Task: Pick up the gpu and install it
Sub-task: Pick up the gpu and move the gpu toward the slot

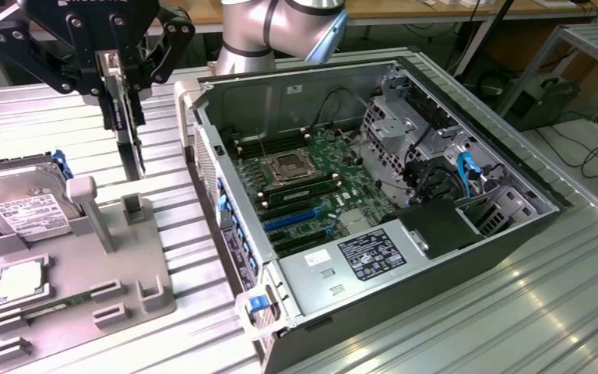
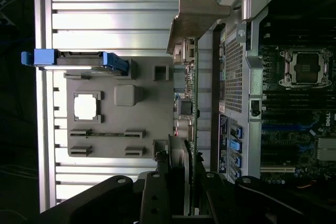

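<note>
My claw [image 1: 121, 84] clasps the gpu [image 1: 131, 148] above the worktop [image 1: 50, 117]; the wrist view reveals its silver bracket [image 2: 195, 9] beside the case [image 2: 247, 103].

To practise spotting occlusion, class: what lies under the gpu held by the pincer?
The grey fixture tray and slatted table show below; the gpu hides the strip directly beneath it.

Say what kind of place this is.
Likely a robotics lab bench for PC assembly: an open computer case on an aluminium-profile table, a grey parts fixture beside it, and the pincer holding the gpu.
</note>
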Robot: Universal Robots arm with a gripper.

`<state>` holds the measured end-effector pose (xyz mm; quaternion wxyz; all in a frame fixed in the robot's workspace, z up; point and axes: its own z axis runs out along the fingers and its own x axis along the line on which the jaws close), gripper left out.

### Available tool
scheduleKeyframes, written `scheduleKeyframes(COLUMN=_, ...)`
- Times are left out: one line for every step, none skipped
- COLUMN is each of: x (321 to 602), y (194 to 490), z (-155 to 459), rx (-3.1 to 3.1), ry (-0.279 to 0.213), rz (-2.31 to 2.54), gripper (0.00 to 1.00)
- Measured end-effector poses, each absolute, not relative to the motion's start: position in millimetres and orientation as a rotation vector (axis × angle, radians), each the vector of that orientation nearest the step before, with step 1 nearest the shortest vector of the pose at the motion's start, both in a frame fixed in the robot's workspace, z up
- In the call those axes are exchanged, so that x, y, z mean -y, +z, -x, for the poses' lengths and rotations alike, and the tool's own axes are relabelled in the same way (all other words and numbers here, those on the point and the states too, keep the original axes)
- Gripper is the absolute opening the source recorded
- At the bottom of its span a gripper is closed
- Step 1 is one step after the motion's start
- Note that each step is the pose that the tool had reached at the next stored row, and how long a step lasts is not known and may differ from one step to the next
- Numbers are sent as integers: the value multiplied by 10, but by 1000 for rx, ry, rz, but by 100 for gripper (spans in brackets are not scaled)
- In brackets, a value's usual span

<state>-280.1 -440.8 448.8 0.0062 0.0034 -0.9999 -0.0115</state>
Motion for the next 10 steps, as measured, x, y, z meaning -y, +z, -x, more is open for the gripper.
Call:
scheduleKeyframes(x=4409, y=4488, z=2795, rx=3129, ry=-36, rz=-11, gripper=27)
scheduleKeyframes(x=4409, y=4488, z=2789, rx=3129, ry=-36, rz=-11, gripper=27)
scheduleKeyframes(x=4409, y=4488, z=2783, rx=3129, ry=-36, rz=-11, gripper=27)
scheduleKeyframes(x=4409, y=4488, z=2775, rx=3129, ry=-36, rz=-11, gripper=27)
scheduleKeyframes(x=4409, y=4488, z=2770, rx=3129, ry=-36, rz=-11, gripper=27)
scheduleKeyframes(x=4409, y=4488, z=2764, rx=3129, ry=-36, rz=-11, gripper=27)
scheduleKeyframes(x=4409, y=4488, z=2758, rx=3129, ry=-36, rz=-11, gripper=27)
scheduleKeyframes(x=4409, y=4488, z=2757, rx=3129, ry=-36, rz=-10, gripper=27)
scheduleKeyframes(x=4409, y=4488, z=2752, rx=3129, ry=-36, rz=-11, gripper=27)
scheduleKeyframes(x=4409, y=4489, z=2748, rx=3129, ry=-36, rz=-11, gripper=27)
